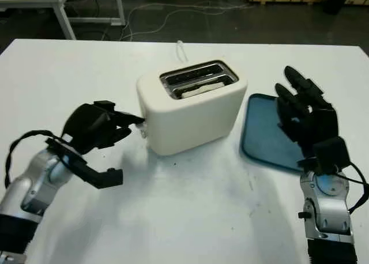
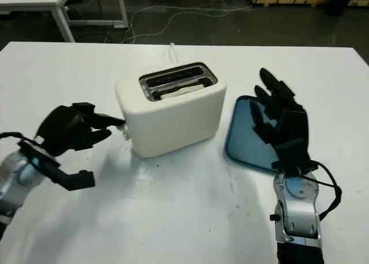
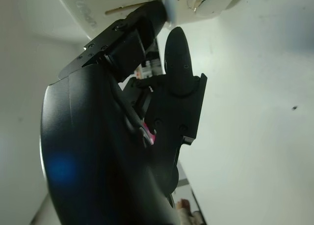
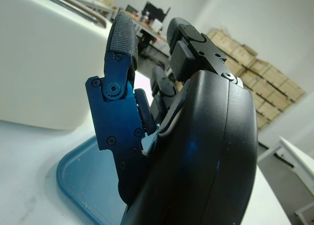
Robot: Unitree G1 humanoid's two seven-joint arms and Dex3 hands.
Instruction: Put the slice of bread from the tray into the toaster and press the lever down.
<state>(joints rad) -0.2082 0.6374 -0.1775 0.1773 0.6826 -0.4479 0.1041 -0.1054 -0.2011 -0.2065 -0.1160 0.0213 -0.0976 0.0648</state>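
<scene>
One slice of bread [image 1: 199, 90] sits in the toaster [image 1: 193, 111] slot, so the left robot hand [image 1: 106, 125], fingers curled, fingertip on the lever [image 3: 169, 1], can press; right robot hand [image 1: 302, 111] open over the tray [image 1: 262, 134].

I see my left hand [image 3: 147, 87] with one fingertip [image 3: 156, 16] touching the toaster's [image 3: 108, 1] lever [image 3: 169, 6], the white counter [image 3: 255, 112] at three o'clock.

One toaster [image 1: 192, 105], one blue tray [image 1: 266, 133], one bread slice [image 1: 199, 89] (in a slot) — two robot hands.
</scene>
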